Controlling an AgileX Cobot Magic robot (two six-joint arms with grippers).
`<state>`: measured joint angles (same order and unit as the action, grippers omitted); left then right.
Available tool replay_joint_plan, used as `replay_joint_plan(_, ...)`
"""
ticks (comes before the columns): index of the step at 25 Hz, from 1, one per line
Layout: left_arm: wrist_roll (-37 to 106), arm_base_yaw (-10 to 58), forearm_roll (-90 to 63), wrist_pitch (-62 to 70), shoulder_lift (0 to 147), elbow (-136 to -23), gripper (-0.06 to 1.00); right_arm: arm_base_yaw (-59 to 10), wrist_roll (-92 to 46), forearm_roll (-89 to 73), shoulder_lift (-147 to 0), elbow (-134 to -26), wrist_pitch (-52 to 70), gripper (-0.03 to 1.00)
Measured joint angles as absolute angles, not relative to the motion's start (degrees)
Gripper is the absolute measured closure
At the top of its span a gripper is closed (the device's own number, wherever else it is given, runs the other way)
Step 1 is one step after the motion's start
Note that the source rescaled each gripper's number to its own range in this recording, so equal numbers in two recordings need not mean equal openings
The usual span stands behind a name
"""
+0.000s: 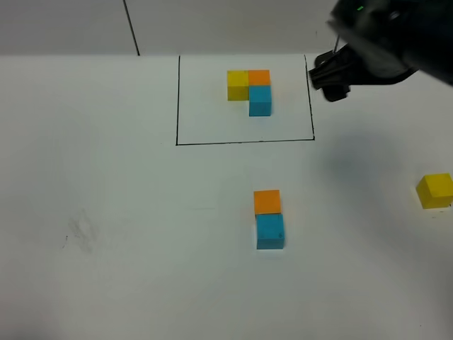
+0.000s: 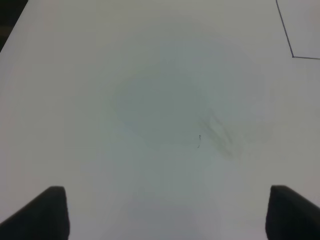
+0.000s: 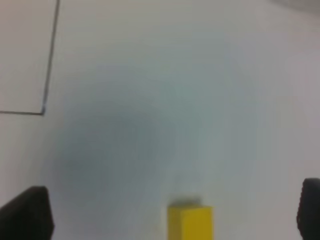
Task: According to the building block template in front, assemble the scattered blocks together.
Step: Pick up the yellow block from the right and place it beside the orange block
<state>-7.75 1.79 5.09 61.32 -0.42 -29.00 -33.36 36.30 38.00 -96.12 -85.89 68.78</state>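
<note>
The building block template (image 1: 249, 88) is an L of yellow, orange and blue cubes inside a black drawn rectangle (image 1: 177, 106) at the back middle. Of the scattered blocks, the orange cube (image 1: 267, 202) and the light blue cube (image 1: 270, 231) stand touching in a line at the table's middle. The yellow cube (image 1: 434, 190) sits alone at the right edge. My right gripper (image 1: 331, 79) hangs high at the back right, open and empty. In the right wrist view the yellow cube (image 3: 190, 223) shows between the open gripper's (image 3: 167, 212) fingers. My left gripper (image 2: 170, 215) is open and empty over bare table; the exterior view does not show it.
White table (image 1: 106, 177) with a faint grey smudge (image 1: 81, 230) at the left, also in the left wrist view (image 2: 217, 135). A corner of the drawn rectangle shows in the left wrist view (image 2: 292, 56) and in the right wrist view (image 3: 44, 112). A black line (image 1: 131, 28) runs up the back wall.
</note>
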Motion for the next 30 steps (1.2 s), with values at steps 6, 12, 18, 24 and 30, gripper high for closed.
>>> replay_joint_plan(6, -7.75, 1.79, 5.09, 61.32, -0.42, -29.00, 0.26, -22.03, 22.85, 27.56, -89.15, -85.79, 69.36, -0.01)
replay_joint_plan(12, -7.75, 1.79, 5.09, 61.32, -0.42, -29.00, 0.26, -10.47, 15.50, 20.55, -86.53, -85.72, 69.72, 0.05)
replay_joint_plan(18, -7.75, 1.79, 5.09, 61.32, -0.42, -29.00, 0.26, -3.13, 7.69, 10.32, -86.59, -82.54, 69.66, 0.13)
replay_joint_plan(24, -7.75, 1.79, 5.09, 61.32, -0.42, -29.00, 0.26, 2.77, 6.09, 10.69, -86.59, -70.68, 64.69, 0.15)
replay_joint_plan(30, -7.75, 1.79, 5.09, 61.32, -0.42, -29.00, 0.26, 3.05, 4.97, 7.65, -86.98, -62.21, 53.26, 0.16)
